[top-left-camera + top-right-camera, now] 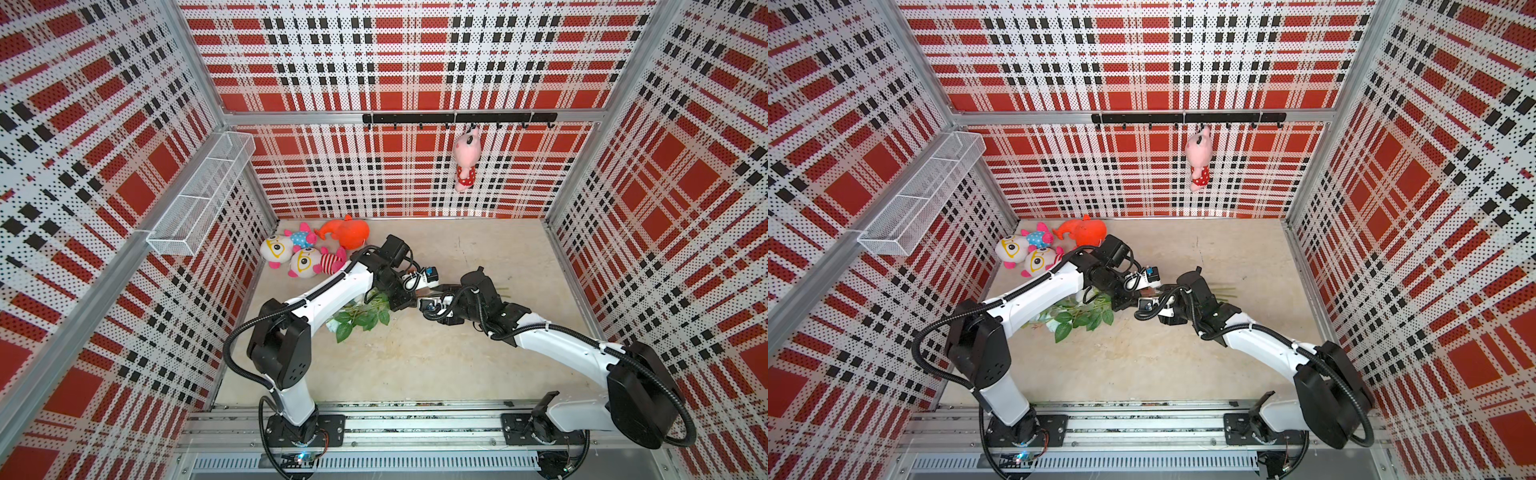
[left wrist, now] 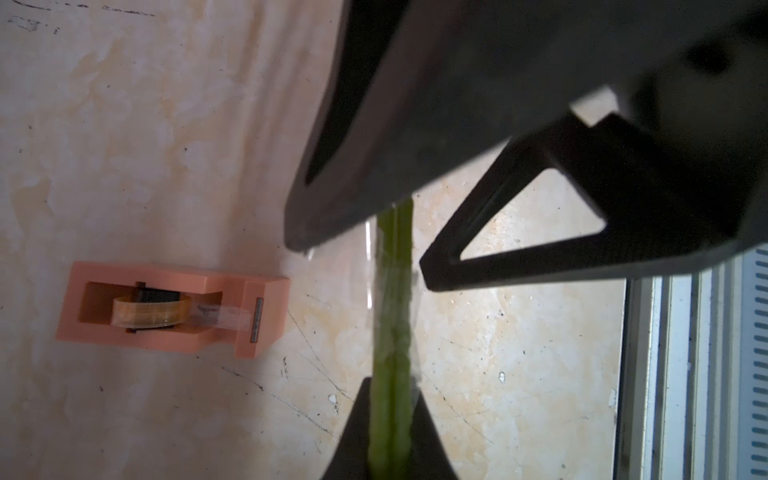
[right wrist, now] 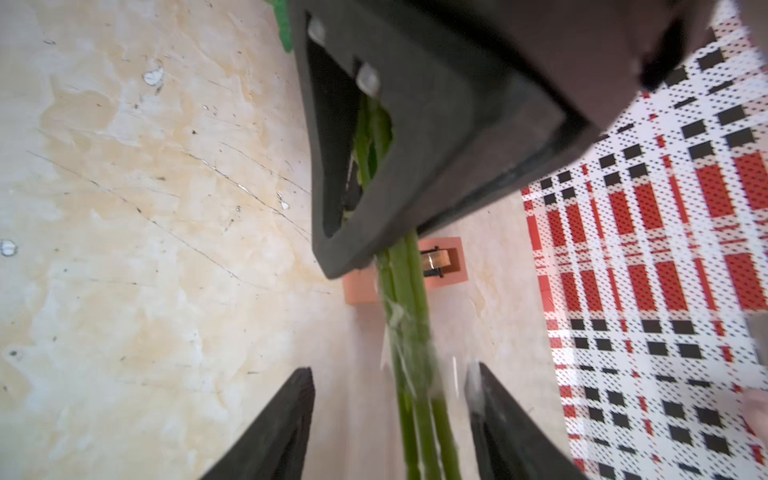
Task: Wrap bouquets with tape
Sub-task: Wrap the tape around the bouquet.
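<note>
The bouquets are one bunch: green leaves (image 1: 361, 318) (image 1: 1079, 318) are held up above the table beside my left arm, and the blossoms are mostly hidden under it. My left gripper (image 2: 392, 399) is shut on the long green stems (image 2: 392, 311). My right gripper (image 3: 390, 370) stands open around the same stems (image 3: 409, 332), neither finger touching them. Clear tape film clings around the stems between the two grippers, and a shiny scrap sits on one right fingertip (image 3: 471, 382). The orange tape dispenser (image 2: 174, 309) (image 3: 459, 266) rests on the table just beyond the stems.
Several plush toys (image 1: 307, 253) lie in the back left corner. A pink plush (image 1: 467, 160) hangs from the black hook rail on the back wall. A white wire basket (image 1: 199, 199) is mounted on the left wall. The arms' metal base rail (image 1: 374, 424) runs along the front.
</note>
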Controlling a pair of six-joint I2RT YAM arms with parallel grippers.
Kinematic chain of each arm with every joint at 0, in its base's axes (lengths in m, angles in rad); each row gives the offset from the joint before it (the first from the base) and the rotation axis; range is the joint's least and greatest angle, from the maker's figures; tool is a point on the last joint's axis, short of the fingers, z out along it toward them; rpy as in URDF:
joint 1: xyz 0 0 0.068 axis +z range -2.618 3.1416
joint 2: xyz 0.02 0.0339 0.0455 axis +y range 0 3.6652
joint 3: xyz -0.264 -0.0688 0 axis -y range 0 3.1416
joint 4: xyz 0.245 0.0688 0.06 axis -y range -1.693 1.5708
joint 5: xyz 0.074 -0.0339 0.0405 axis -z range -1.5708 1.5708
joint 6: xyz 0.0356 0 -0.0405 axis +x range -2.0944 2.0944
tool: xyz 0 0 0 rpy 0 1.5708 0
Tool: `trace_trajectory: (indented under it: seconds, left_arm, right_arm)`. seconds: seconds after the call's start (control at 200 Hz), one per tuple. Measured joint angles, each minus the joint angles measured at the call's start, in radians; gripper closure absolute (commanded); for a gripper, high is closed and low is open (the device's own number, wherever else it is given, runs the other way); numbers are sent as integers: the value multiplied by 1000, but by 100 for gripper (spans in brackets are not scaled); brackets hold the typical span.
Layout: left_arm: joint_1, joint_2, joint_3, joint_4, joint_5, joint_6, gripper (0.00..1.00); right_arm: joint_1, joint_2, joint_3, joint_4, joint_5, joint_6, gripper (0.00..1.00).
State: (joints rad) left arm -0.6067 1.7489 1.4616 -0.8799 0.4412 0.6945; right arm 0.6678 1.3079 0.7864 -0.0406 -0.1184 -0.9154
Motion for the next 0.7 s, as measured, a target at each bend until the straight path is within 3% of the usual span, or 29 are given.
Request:
trace_trajectory:
  seconds: [0.17,0.346,0.701]
  left_arm:
    - [0,1,3,0,0,0,100]
    - [0,5,3,-1,0,0,100]
    - [6,10,5,0,0,1,100]
  right_arm:
    - [0,-169,-54,-6,73,18,33]
    - [33,-277,-106,42,43,36,37]
    - [97,-76,-103,117,0,42,46]
